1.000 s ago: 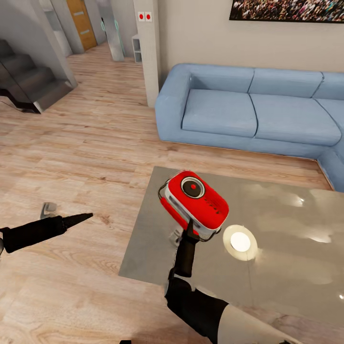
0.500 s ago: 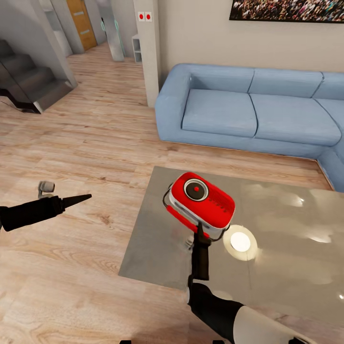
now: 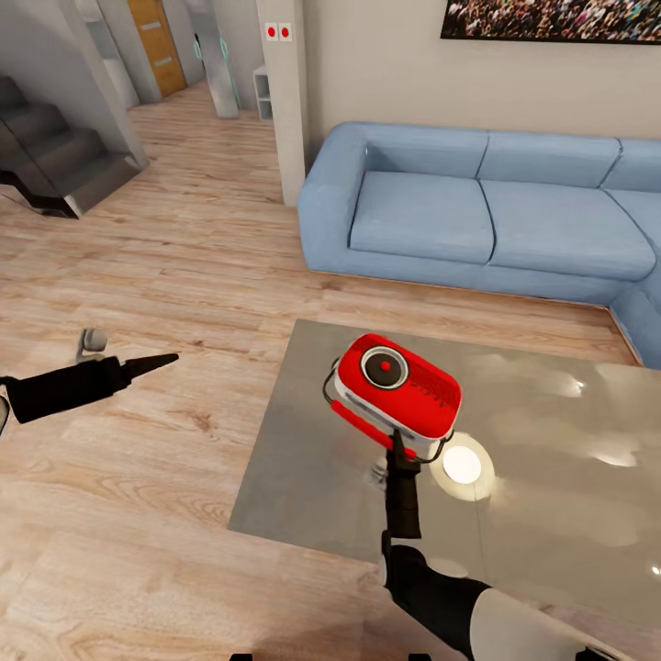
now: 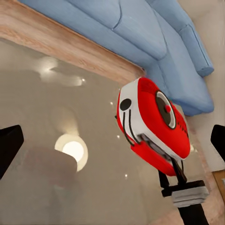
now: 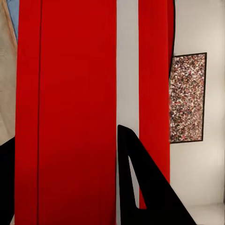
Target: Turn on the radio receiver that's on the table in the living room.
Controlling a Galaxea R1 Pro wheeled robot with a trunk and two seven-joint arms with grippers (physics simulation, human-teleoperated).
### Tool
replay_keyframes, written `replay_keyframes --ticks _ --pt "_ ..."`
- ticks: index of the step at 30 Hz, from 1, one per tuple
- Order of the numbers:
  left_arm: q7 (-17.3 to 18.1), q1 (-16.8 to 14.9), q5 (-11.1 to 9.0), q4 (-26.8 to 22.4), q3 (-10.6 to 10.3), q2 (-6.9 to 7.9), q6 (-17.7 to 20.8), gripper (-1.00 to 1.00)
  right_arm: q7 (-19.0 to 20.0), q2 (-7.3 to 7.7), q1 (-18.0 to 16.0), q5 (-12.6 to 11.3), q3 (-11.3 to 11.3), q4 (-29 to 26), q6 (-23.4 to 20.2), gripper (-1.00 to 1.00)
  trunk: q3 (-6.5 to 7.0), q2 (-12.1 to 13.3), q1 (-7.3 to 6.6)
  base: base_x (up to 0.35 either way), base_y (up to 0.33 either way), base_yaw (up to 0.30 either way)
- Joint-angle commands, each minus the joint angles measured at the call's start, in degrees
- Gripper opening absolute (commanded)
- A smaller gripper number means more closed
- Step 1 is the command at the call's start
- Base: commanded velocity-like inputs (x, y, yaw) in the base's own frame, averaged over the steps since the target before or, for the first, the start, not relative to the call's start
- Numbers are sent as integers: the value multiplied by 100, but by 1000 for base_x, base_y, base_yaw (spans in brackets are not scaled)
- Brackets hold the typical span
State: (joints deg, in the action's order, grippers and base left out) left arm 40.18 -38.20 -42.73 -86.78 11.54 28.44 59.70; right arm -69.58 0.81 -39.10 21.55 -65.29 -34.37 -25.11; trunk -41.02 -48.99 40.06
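Now red radio receiver (image 3: pixel 397 393), round black dial, white stripes, clamped in right claw (image 3: pixel 398 447).

Red radio receiver (image 5: pixel 70 93) between claw (image 5: pixel 65 173) fingers

The radio (image 3: pixel 397 395) sits tilted above the surface (image 3: pixel 551 477) near its left end, with the right gripper (image 3: pixel 401 447) under it. The sofa (image 3: pixel 477 207) stands behind; the left gripper (image 3: pixel 151 366) is over the floor (image 3: pixel 165 275), left.
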Motion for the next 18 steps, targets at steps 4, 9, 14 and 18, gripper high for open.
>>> replay_keyframes --ticks 4,9,14,18 --pt "-119 -104 41 -10 -39 -274 17 100 23 -56 -2 5 -319 120 -48 -100 0 0 0 0 0 0" --pt "-493 -344 60 7 -348 -577 28 100 30 -95 -2 6 -806 570 -73 -100 0 0 0 0 0 0" --pt "-1065 -742 26 67 -1083 -1011 30 100 65 -105 -2 14 -1136 896 -49 -100 0 0 0 0 0 0" --pt "-1305 -901 43 161 -1320 -1488 30 100 130 -113 -2 13 -1434 1058 -42 -100 0 0 0 0 0 0"
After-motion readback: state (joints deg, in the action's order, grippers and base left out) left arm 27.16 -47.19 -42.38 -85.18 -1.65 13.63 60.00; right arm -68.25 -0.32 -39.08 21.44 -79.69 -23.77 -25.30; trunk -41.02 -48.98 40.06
